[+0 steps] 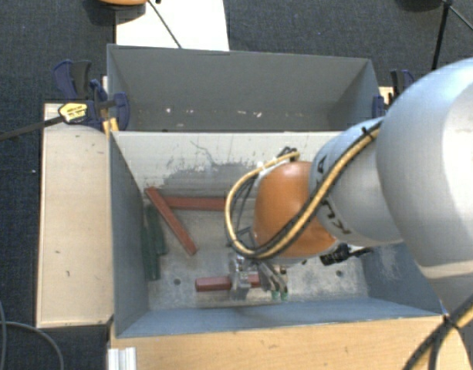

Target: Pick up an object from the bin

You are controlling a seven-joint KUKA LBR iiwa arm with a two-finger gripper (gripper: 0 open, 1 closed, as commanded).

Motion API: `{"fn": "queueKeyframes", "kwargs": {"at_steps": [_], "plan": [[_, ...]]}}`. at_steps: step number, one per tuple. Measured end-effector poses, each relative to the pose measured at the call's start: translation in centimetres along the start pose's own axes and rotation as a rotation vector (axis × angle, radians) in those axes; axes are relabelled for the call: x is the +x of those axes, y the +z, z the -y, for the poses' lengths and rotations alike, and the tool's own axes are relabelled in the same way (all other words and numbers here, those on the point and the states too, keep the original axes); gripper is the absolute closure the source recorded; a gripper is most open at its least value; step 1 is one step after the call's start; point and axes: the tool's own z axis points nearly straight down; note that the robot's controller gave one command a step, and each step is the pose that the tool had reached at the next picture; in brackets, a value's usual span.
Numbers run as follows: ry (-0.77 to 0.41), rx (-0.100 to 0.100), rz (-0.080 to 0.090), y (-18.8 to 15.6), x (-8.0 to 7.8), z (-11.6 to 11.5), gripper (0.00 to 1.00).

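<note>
My gripper (244, 278) is low in the bin near the front wall, under the orange wrist cover. It stands at the right end of a small flat red block (211, 284) that lies on the bin floor along the front wall. Whether the block is gripped is hidden from view. A small green piece (281, 293) peeks out just right of the gripper.
A reddish-brown bar (171, 222) lies diagonally at the left, meeting a second bar (197, 203) that runs along the back. A dark green stick (152, 242) lies against the left wall. The arm covers the bin's right half.
</note>
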Motion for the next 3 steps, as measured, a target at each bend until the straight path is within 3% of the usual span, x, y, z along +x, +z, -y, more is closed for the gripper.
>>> {"fn": "queueKeyframes", "kwargs": {"at_steps": [1,2,3], "plan": [[-0.051,0.0,0.003,-12.1,-3.3,-3.8,1.0],[-0.052,0.0,0.003,-12.1,-3.3,-3.8,1.0],[-0.13,0.001,-0.003,-14.7,-3.4,-3.9,1.0]]}}
